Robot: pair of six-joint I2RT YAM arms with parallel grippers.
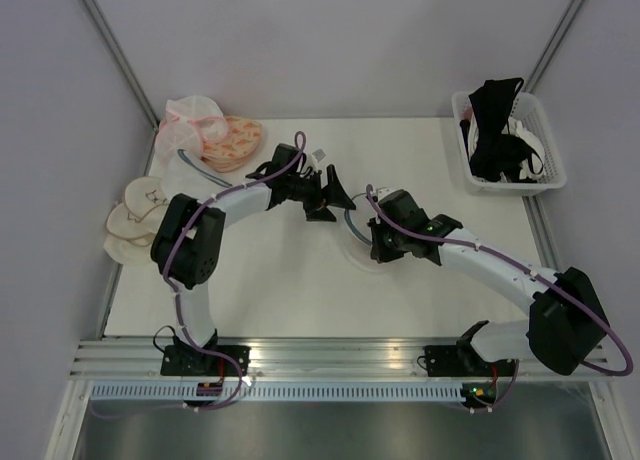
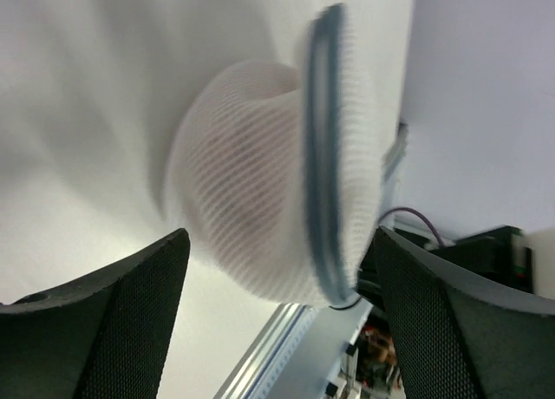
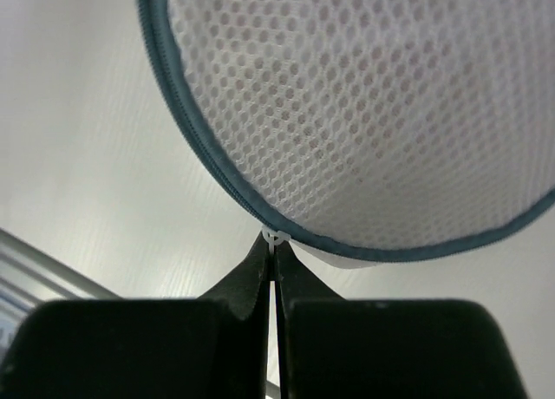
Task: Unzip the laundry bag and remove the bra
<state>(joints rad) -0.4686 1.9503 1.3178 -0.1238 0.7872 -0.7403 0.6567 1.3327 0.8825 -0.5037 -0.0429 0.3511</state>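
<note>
Two steps in the task: unzipping, then taking the bra out. By my reading neither is done, and the first is only being set up.
Laundry bag [image 1: 356, 252]: lies on the white table [image 1: 270, 290], between the two grippers, and is partly hidden under the right one in the top view.
Zipper rim [image 3: 201, 160]: the dark band runs unbroken along the whole arc the right wrist view shows, with no gap in it. I judge the zip closed there, and the rest of the rim is out of sight.
Bra [image 3: 338, 87]: only a faint pink tint behind the mesh, so it is inside the bag.
Zipper pull [image 3: 274, 237]: a small white tab at the bag's rim, at the edge nearest the right wrist camera.
Right gripper [image 3: 274, 256]: jaws clenched on the zipper pull, fingertips up against the bag's rim.
Left gripper [image 2: 282, 234]: jaws released and spread wide, with the bag ahead between them. Whether a finger touches the bag I cannot tell.
Left to do: run the pull round the rim while the bag is steadied, then lift the bra out.
Pink mesh pouch [image 1: 192, 120] and orange patterned bra [image 1: 235, 142]: well apart from the bag, to its far left.
Cream cups [image 1: 135, 220]: well to the bag's left.
Basket [image 1: 556, 176] of black bras [image 1: 495, 130]: well apart from the bag, to its far right.
</note>
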